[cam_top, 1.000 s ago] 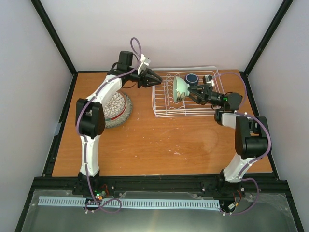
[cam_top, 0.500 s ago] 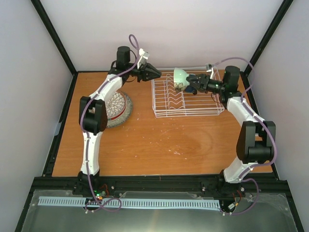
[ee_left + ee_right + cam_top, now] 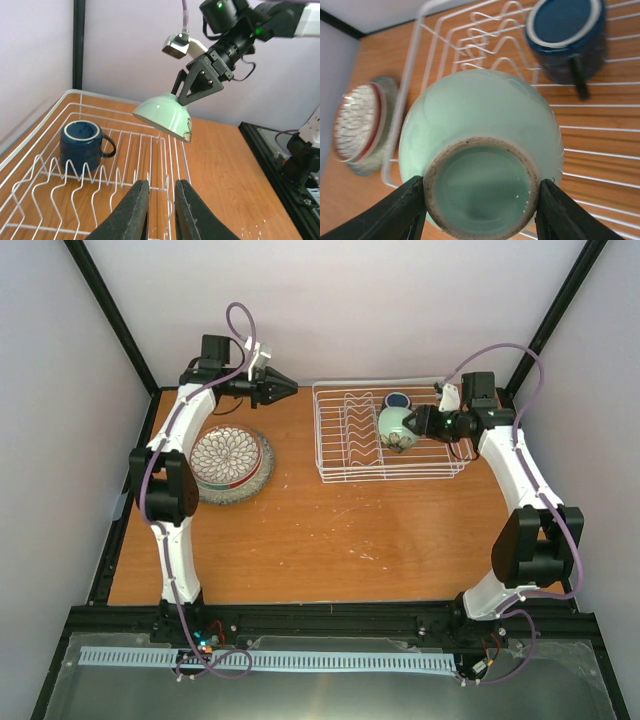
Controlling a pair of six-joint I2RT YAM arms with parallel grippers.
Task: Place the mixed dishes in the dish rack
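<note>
A wooden table [image 3: 350, 530] seen from above, with two robot arms bolted at its near edge and reaching away toward the back wall. Nearest of the dishes, on the left half of the table, sits a stack of plates [image 3: 258, 476] with the petal-patterned plate [image 3: 228, 454] on top, face up; the stack stands apart from the dish rack [image 3: 319, 440], off its left side. The white wire rack lies flat on the far right part of the table, its zigzag plate dividers standing upright and holding no plates. Over the rack's right half the right gripper [image 3: 418, 426] holds the small pale green bowl [image 3: 162, 112] in the air, its two dark fingers [image 3: 405, 210] pinching the unglazed foot ring from either side. The bowl is tipped so that its mouth faces down and away from the gripper, and it hangs above the wires without touching them. Just beyond it, inside the rack near the far rim, stands the dark blue mug [image 3: 81, 146] – its upward face a blue disc ringed in white, its handle pointing toward the rack's near side. Farthest back on the left, the left gripper [image 3: 161, 189] hovers beyond the plates and left of the rack, pointing at it – its fingers drawn nearly together with only a narrow slit between them, holding nothing.
</note>
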